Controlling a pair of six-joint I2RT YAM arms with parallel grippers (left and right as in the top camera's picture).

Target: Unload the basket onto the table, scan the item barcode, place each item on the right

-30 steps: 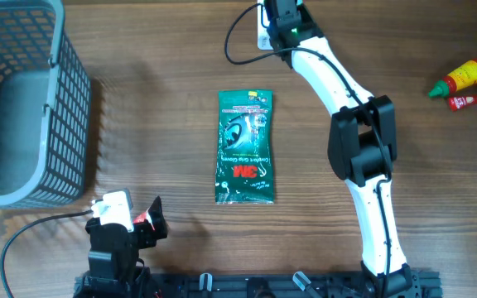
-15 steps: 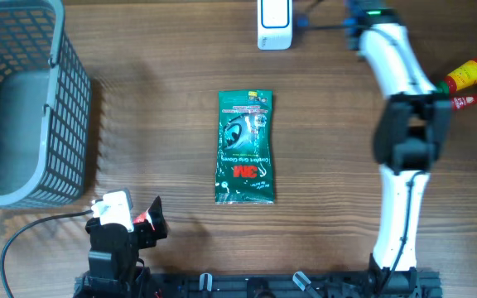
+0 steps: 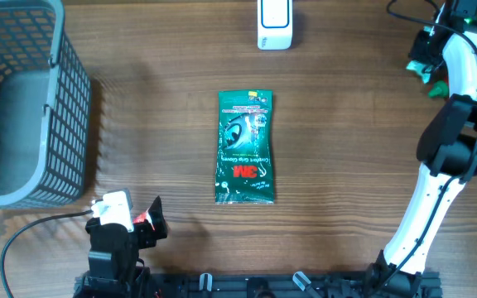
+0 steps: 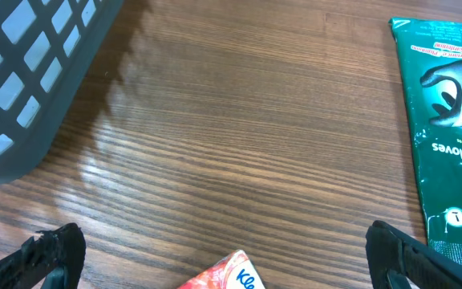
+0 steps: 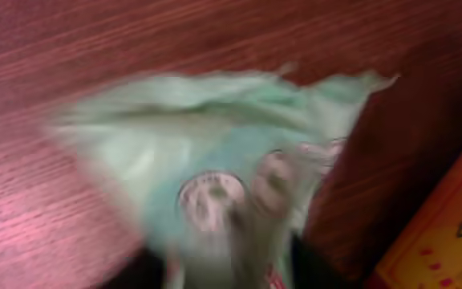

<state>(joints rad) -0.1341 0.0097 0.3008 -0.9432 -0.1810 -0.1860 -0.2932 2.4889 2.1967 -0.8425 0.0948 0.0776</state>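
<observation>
Left gripper was held wide apart below and left of the packet, seemingly parked out of the way. The packet was laid flat on the bench, print up; no barcode could be made out. The scanner was cut off beyond its top end. Far to its right, the right gripper was blurred over something green; whether apart or together could not be told.

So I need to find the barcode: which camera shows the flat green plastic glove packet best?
The overhead view: the whole flat green plastic glove packet lies unobstructed on the wooden table. The left wrist view catches only one side of it at the frame edge. The right wrist view is blurred and shows none of it.
</observation>
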